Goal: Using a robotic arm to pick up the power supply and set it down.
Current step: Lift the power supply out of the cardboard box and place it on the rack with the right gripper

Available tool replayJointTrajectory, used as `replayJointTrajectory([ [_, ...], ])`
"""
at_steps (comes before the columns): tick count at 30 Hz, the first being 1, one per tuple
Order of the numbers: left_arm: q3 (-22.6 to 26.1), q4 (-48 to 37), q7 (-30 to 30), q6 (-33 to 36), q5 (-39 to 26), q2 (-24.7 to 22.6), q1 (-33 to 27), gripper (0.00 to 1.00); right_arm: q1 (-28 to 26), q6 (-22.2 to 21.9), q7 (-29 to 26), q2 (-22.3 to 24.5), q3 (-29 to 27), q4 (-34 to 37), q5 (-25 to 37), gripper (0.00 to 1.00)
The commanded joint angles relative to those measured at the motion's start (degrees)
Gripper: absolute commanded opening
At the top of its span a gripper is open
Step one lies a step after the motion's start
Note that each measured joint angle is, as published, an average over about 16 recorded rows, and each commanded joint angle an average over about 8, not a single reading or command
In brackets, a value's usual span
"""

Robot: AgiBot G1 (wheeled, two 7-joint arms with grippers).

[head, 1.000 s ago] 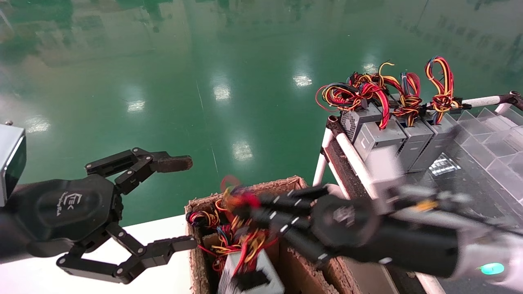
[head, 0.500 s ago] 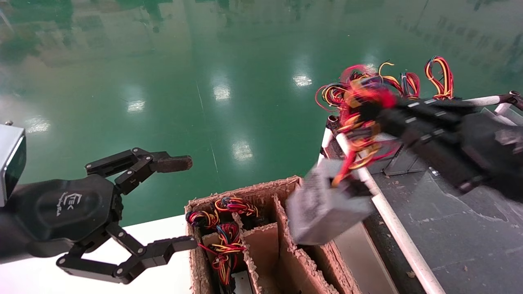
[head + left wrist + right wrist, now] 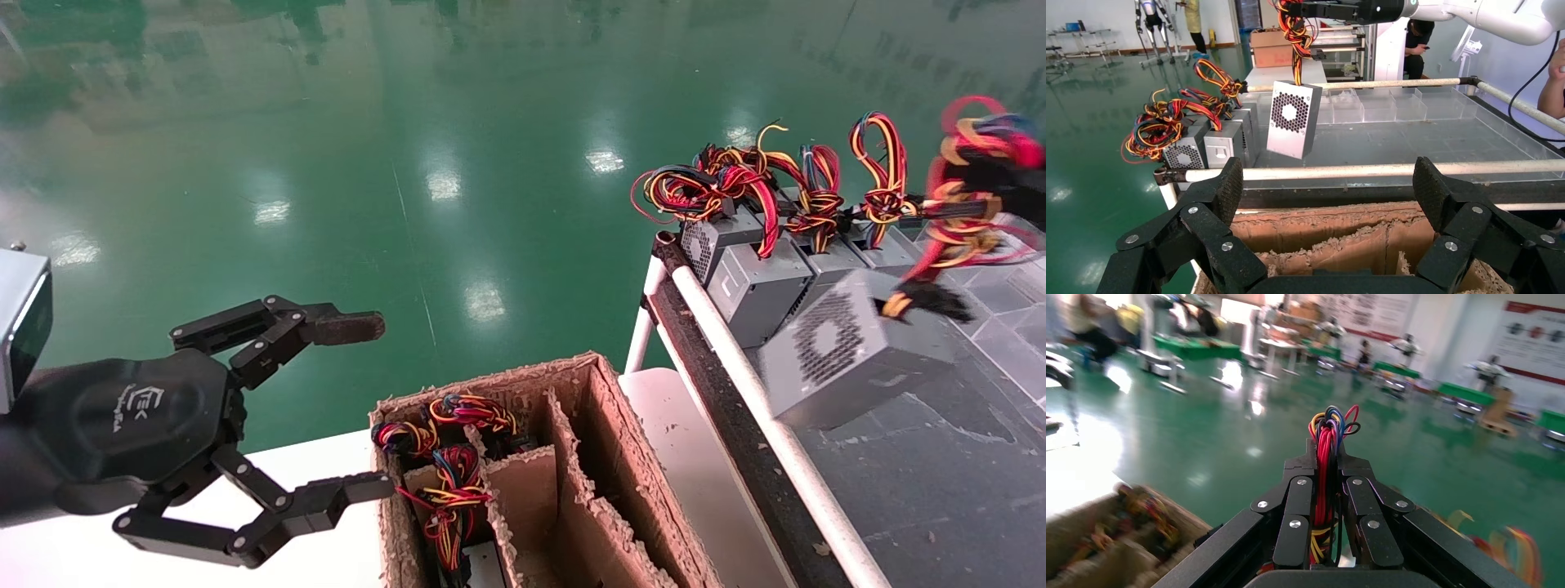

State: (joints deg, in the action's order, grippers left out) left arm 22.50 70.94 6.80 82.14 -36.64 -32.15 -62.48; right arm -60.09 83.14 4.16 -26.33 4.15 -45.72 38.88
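The power supply [image 3: 850, 351], a small grey box with a round fan grille, hangs tilted just above the dark table surface [image 3: 940, 490] at the right. It dangles by its red-yellow-black wires [image 3: 1326, 447]. My right gripper [image 3: 1329, 453] is shut on that wire bundle, high at the right edge of the head view [image 3: 993, 175]. The left wrist view shows the power supply [image 3: 1291, 119] hanging below the white robotic arm [image 3: 1486, 15]. My left gripper [image 3: 359, 407] is parked at the left, open and holding nothing.
A ragged cardboard box [image 3: 490, 384] with dividers stands front centre and holds wire bundles. A white rail [image 3: 735, 359] edges the dark table. A row of grey boxes with looped wires [image 3: 760, 278] sits at its far corner, with clear trays [image 3: 1389, 107] behind.
My right gripper has lifted the power supply out of the cardboard box and swung it up and to the right, over the white rail, to above the dark table. The left arm stayed still.
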Motion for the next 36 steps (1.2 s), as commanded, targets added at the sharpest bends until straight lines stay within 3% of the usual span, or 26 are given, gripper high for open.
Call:
replayJointTrajectory([
  [1,0.0,0.0,0.0,0.0,0.0,0.0,0.0,1.00,0.0,0.5,1.4,1.3,-0.5,2.3,0.3,0.00],
  [7,0.0,0.0,0.0,0.0,0.0,0.0,0.0,1.00,0.3,2.2,4.0,2.0,0.4,8.2,2.5,0.00],
  [14,0.0,0.0,0.0,0.0,0.0,0.0,0.0,1.00,-1.8,3.2,5.3,-0.8,2.7,12.4,5.4,0.00],
  [25,0.0,0.0,0.0,0.0,0.0,0.0,0.0,1.00,-11.6,-1.4,7.1,-8.3,7.1,15.1,12.3,0.00],
  [36,0.0,0.0,0.0,0.0,0.0,0.0,0.0,1.00,-21.5,-4.6,9.2,-15.4,11.5,22.2,19.1,0.00],
])
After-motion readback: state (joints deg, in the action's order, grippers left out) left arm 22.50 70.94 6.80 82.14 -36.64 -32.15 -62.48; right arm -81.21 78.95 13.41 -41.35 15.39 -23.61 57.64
